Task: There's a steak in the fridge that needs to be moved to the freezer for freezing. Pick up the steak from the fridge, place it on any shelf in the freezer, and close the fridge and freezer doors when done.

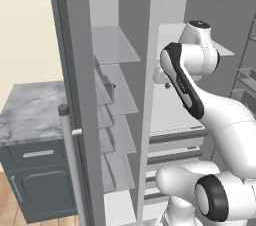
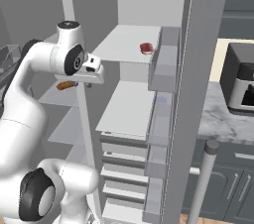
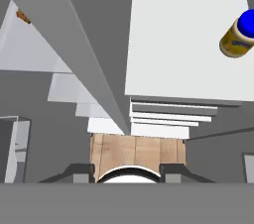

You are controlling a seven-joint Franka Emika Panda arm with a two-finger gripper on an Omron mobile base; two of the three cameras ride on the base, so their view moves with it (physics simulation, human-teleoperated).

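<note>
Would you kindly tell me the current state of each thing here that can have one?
freezer door, open
fridge door, open
steak, on the upper fridge shelf, not gripped
jar, blue lid on
hand, open, holding nothing

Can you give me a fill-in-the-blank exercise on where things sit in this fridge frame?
1. The red steak lies on the ____ fridge shelf in the right base view.
2. The jar in the hand view has a ____ lid.
3. The small orange item lies on a shelf in the ____ compartment, past the divider.
4. Both tall doors stand ____.

Missing words: top; blue; left; open
</note>
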